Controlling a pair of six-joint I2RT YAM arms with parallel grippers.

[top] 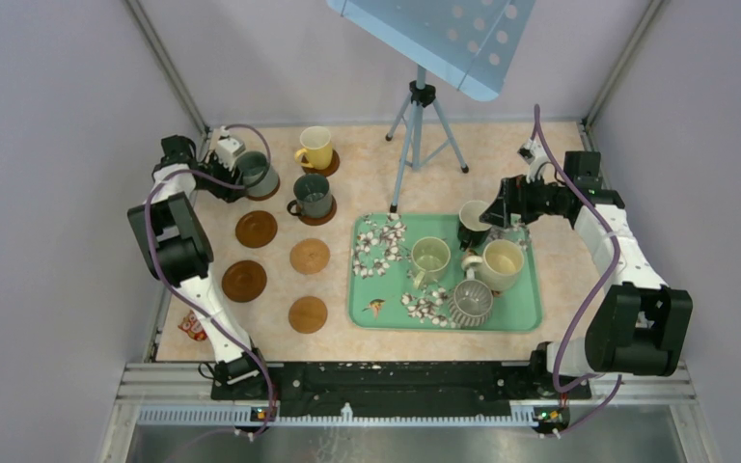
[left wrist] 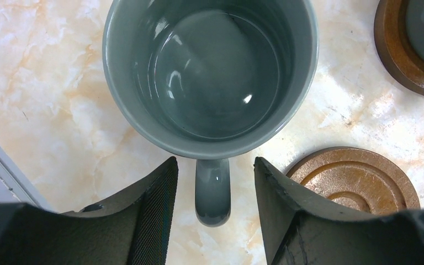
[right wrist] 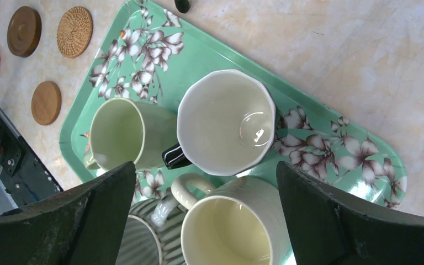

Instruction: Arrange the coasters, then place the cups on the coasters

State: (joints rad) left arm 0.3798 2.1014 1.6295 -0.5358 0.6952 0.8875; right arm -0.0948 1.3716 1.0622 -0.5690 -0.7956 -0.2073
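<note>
Left gripper (left wrist: 215, 179) stands released at the far left of the worktop (top: 362, 174), its two fingers parted on either side of the handle (left wrist: 212, 190) of the grey mug (left wrist: 210, 72), with a clear gap on each side and no contact. The mug stands upright on a coaster whose brown edge shows under it in the top view. Just beside it sit the yellow mug (top: 315, 148) and the dark green mug (top: 312, 196), each on its own coaster. Four bare coasters (top: 256, 229) lie in two loose columns nearer the arm bases, one of them close to the left gripper's right finger in the wrist view.

Across the worktop, the right gripper (right wrist: 205, 168) hangs fully spread and empty over the green floral tray (top: 521, 307), directly above the black mug with a white inside (right wrist: 226, 121). That mug stands at the tray's far side, crowded by three others: the pale green mug (right wrist: 116, 132) next to it, the cream mug (right wrist: 232, 232) touching or nearly touching its rim, and the ribbed grey mug (top: 470, 302) at the tray's near edge. The black handle points into the narrow space between the pale green and cream mugs.

A tripod (top: 423, 125) holding a perforated blue panel (top: 444, 34) stands at the back of the worktop, between the two groups. A small red object (top: 191, 326) lies at the near left corner.
</note>
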